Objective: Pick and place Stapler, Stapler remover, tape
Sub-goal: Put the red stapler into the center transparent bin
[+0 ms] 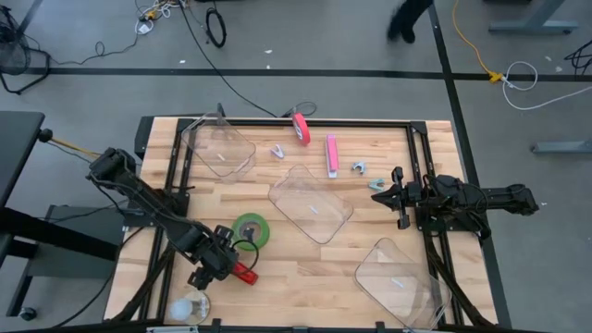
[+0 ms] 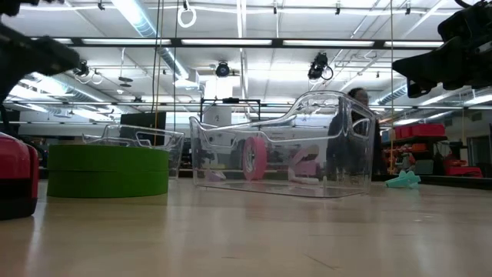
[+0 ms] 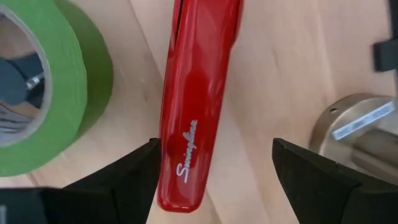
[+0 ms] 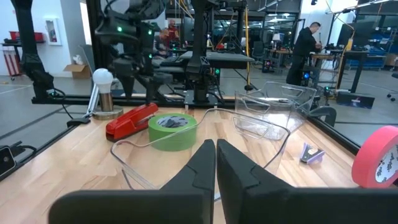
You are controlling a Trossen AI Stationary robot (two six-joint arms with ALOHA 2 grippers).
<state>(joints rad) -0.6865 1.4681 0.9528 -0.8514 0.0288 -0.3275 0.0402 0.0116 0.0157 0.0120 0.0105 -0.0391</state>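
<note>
Currently we find the left gripper (image 3: pixel 214 171) open, straddling the red stapler (image 3: pixel 196 93) at lower left of the high view; its length runs between the fingers. The right gripper (image 1: pixel 400 197) waits closed, mid-right.

Green tape roll (image 2: pixel 108 171) beside red stapler (image 2: pixel 17 175); clear tray (image 2: pixel 284 146) behind.

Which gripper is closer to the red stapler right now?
Left. The left gripper is right at the red stapler, jaws open on either side of it near the table's front-left. The right gripper, jaws shut, waits far across the table at its right side.
</note>
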